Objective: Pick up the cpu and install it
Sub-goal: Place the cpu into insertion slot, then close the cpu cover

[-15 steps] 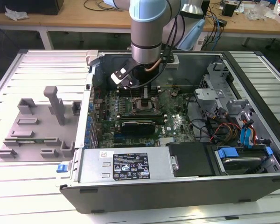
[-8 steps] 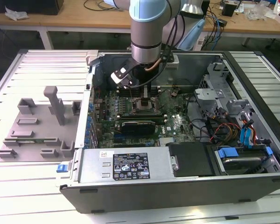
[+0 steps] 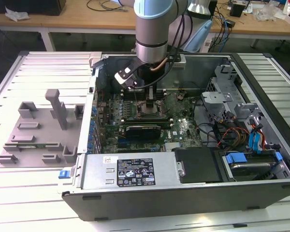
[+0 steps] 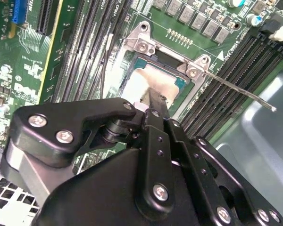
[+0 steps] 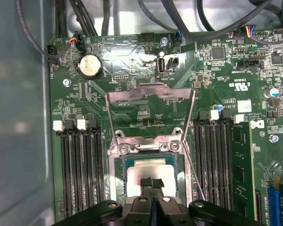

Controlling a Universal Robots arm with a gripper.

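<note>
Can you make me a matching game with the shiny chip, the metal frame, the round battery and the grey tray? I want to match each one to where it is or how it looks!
Things:
1. chip
2. metal frame
3. round battery
4. grey tray

Places or states:
A. flipped up, open
B. outside the computer case, at the exterior view's left
C. lying flat under the gripper
D. on the green board, beside black cables

Pairs: 1-C, 2-A, 3-D, 4-B

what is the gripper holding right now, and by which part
Nothing seems clamped: the gripper is shut, its tips at the middle of the cpu, which lies in the open socket.
</note>
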